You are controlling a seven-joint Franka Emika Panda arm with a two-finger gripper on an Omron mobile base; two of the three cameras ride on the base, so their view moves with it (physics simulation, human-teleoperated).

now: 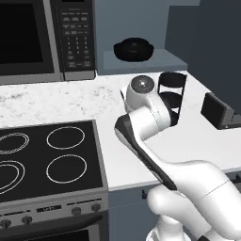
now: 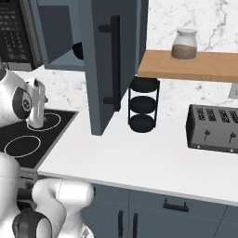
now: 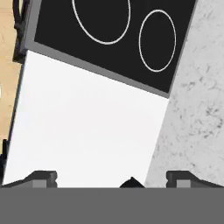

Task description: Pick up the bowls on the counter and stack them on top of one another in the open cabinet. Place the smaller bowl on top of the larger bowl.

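although a black bowl (image 1: 134, 49) already sits on the shelf floor of the open cabinet (image 1: 141, 61), it is hard to tell if that is one bowl or both stacked, since it looks small and dark. the hand (image 3: 111, 178) points down at the white tabletop (image 3: 87, 131) beside the cooktop (image 3: 113, 39), fingers spread wide and holding nothing. a small dark tip shows between them, too little to name.

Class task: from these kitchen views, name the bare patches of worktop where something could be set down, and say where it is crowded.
Bare counter lies between the cooktop and the toaster, in front of the wire stand. It is crowded at the back, where the stand sits beside the open cabinet door, and the cabinet shelf holds a bowl.
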